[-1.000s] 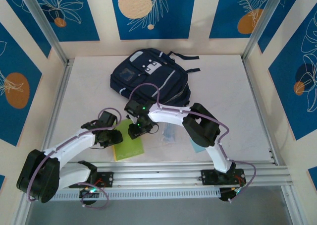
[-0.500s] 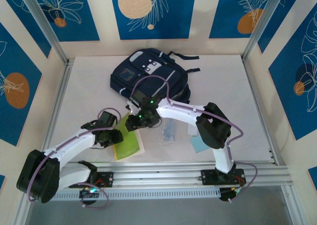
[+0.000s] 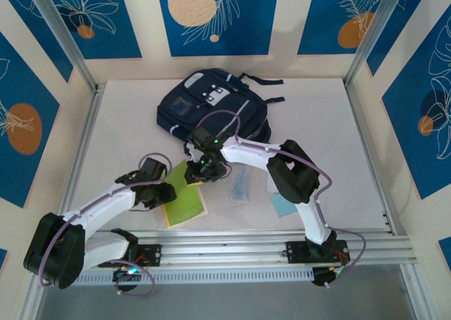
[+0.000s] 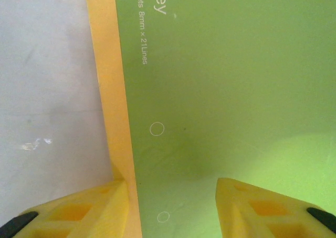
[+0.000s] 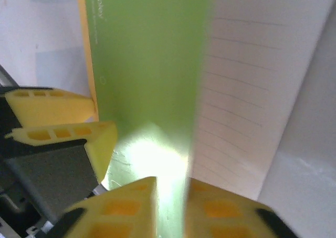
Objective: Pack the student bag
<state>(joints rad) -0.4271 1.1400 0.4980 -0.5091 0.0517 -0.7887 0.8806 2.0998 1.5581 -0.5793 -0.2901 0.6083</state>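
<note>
Green notebook [image 3: 184, 203] lies nearer than the far-centre student bag [image 3: 211, 106]; right gripper [image 5: 172, 188] clamps its cover, left gripper [image 4: 172, 188] stands spread over its spine, so raise gently lest the cover tear.

I'm working in a robot lab test cell: a white table [image 3: 317, 137] boxed in by aluminium frame posts [image 3: 65, 41], printed blue panels [image 3: 211, 17] standing as walls beyond and to both sides of my right gripper [image 3: 199, 170], and on its near side a slotted aluminium rail [image 3: 239, 244] with both arm bases [image 3: 313, 251] bolted to it.
</note>
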